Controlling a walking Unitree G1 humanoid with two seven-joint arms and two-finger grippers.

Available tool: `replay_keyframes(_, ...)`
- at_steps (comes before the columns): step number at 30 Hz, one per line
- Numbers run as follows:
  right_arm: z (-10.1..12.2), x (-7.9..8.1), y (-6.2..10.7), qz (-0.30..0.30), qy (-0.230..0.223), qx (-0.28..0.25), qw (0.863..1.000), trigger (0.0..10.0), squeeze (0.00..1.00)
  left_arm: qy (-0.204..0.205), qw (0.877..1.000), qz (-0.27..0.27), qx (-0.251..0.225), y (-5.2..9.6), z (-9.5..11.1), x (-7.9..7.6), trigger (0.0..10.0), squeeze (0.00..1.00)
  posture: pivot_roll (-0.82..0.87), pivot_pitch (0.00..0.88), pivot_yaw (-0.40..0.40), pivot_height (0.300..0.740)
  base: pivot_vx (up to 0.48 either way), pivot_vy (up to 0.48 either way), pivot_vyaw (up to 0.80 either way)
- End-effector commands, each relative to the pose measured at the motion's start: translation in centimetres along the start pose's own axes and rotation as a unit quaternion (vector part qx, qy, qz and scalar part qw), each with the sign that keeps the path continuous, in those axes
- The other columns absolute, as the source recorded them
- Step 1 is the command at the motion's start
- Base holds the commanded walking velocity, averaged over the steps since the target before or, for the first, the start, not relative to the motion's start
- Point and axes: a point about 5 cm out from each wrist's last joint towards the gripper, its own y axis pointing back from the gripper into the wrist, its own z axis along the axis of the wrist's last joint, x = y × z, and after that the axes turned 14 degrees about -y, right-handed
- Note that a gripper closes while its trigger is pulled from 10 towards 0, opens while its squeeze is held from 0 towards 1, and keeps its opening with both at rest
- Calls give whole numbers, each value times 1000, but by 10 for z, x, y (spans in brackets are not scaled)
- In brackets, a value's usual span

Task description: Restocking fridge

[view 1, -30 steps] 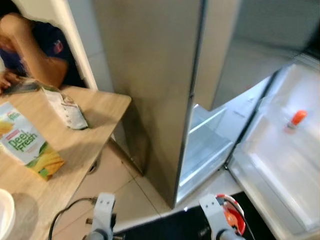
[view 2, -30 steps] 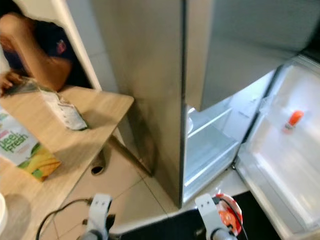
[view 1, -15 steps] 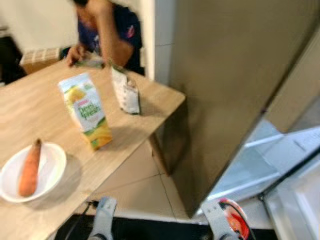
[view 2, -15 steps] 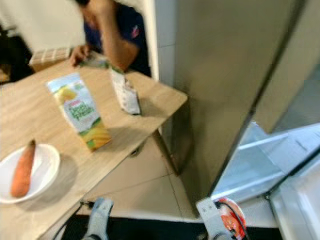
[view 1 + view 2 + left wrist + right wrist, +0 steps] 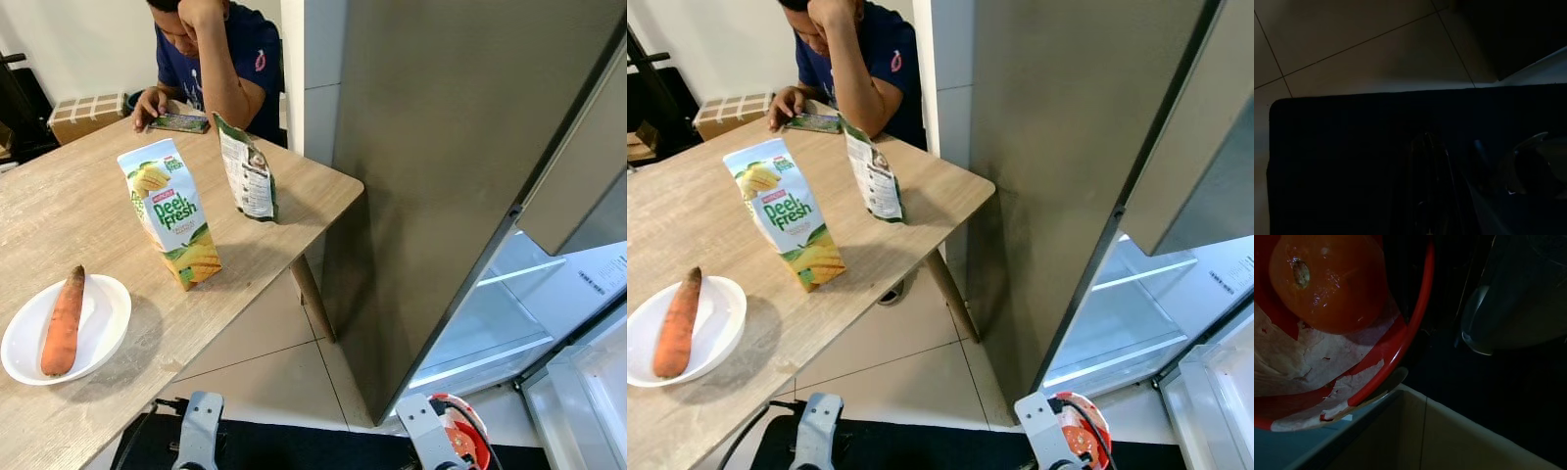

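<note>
Once my camera swung from the open fridge (image 5: 490, 323) to the bench (image 5: 59, 225), I saw juice (image 5: 174, 213) at ten o'clock, carrot (image 5: 62, 321) at nine; pickup came next. Either end effector's state I couldn't tell.

Head stereo downward; wrists floorward

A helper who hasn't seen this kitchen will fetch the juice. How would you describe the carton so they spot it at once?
Start at the wooden table left of the open fridge. The juice carton stands upright near its middle, between the white plate holding a carrot and a slim pouch. It alone is a tall box, printed with yellow mango.
</note>
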Motion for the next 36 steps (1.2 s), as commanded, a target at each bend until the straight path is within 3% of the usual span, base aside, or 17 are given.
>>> replay_keyframes(1,-2,0,1,-4,4,2,1000,10000,0,9,1000,16,-5,1,1,5,10000,0,-169,130,13,740,0,0,0)
replay_keyframes(31,3,1,-1,-4,0,-5,1000,10000,0,28,999,18,-11,1,1,2,10000,0,-155,122,-2,740,0,-327,0)
replay_keyframes(36,5,4,-2,8,19,-8,1000,10000,0,27,999,17,-12,2,0,1,10000,0,-154,124,-3,740,0,-330,160)
